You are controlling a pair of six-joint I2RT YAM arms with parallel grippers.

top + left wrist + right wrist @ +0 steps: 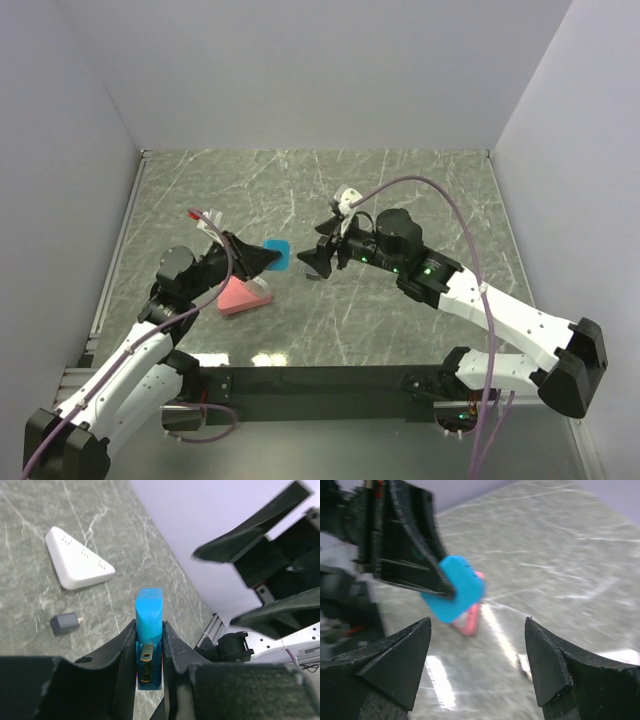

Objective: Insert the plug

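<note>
My left gripper (262, 258) is shut on a blue plug (279, 252) and holds it above the table. In the left wrist view the plug (149, 605) sits upright between the fingers (117, 650), with its brass prongs (146, 654) facing the camera. A white triangular socket block (77, 557) lies on the table further off. My right gripper (313, 259) is open and empty, just right of the plug. The right wrist view shows its fingers (405, 655) spread wide, with the blue plug (455, 594) ahead of them at upper left.
A pink triangular block (243, 296) lies under the left gripper and also shows in the right wrist view (470, 621). A small grey adapter (65, 624) lies on the marble table (420, 190) near the right gripper (312, 277). Walls enclose three sides.
</note>
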